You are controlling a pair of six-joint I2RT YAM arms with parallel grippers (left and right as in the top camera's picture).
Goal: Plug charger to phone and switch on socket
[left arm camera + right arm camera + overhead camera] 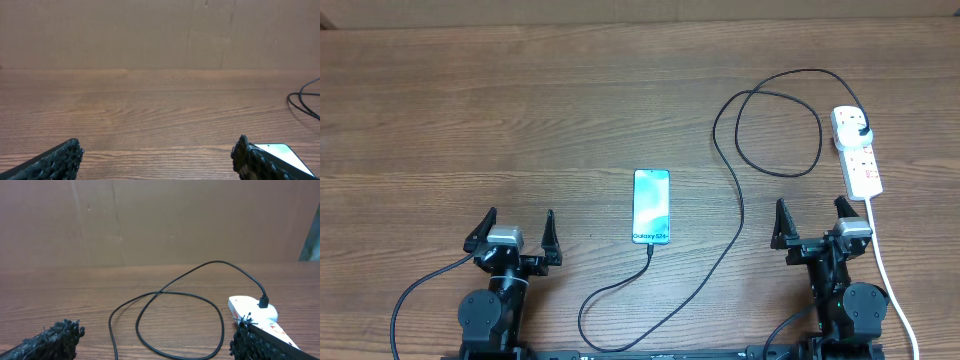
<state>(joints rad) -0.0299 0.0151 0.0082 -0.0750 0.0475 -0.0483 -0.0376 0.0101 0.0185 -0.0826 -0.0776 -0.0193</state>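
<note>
The phone [651,206] lies screen-up at the table's middle, cyan-blue, with "Galaxy S24" text at its near end. The charger cable [738,200] runs from the phone's near end, loops along the front, then rises to a coil and a black plug [860,128] in the white socket strip [856,150] at the right. My left gripper [513,236] is open and empty, left of the phone; the phone's corner [280,152] shows in its wrist view. My right gripper [813,225] is open and empty, just in front of the strip [252,310]; the cable coil [180,322] lies ahead of it.
The strip's thick white cord [892,285] runs down the right side past the right arm. A brown board wall [160,30] stands behind the wooden table.
</note>
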